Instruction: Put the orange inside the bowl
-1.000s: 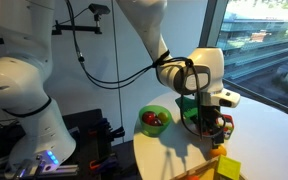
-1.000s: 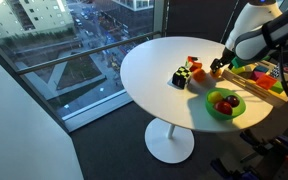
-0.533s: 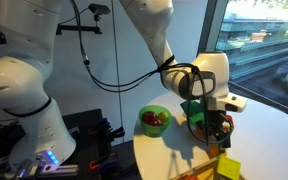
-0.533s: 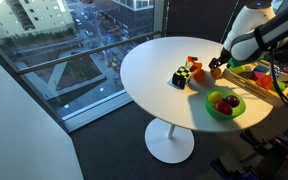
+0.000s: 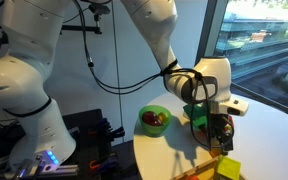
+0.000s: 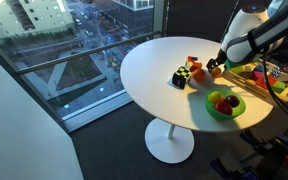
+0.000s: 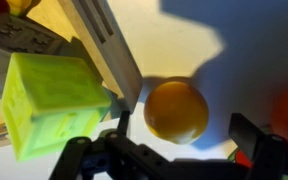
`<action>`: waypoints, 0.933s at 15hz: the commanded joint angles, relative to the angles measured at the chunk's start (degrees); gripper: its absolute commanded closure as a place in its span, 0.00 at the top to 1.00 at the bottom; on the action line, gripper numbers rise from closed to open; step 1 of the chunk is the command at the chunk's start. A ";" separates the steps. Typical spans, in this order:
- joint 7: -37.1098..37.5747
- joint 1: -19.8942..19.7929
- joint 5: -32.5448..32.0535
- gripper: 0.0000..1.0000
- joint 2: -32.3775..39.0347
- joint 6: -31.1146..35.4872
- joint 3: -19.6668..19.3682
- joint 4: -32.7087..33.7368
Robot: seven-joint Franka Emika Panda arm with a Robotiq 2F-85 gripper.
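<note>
As the gripper (image 7: 182, 135) gapes, the orange (image 7: 176, 110) lies between its fingers.

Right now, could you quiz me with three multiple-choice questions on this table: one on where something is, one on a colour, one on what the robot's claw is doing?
1. Where is the orange?
A. Inside the bowl
B. On the table, outside the bowl
C. On the floor

2. What colour is the bowl?
A. Green
B. Blue
C. White

3. How does the gripper stand?
A. Shut on the orange
B. Shut and empty
C. Open, with a finger on each side of the orange

Answers:
1 B: the wrist view shows the orange resting on the white table, and in an exterior view the bowl sits apart from the gripper.
2 A: its wall is bright green in both exterior views.
3 C: the wrist view shows a gap between each finger and the fruit.
</note>
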 commanded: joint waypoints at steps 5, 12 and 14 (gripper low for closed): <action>-2.39 0.03 2.22 1.00 1.94 1.47 -0.21 1.89; -2.49 0.09 2.21 1.00 1.96 0.89 -0.35 1.70; -2.63 0.00 2.45 1.00 1.40 0.68 -0.08 1.51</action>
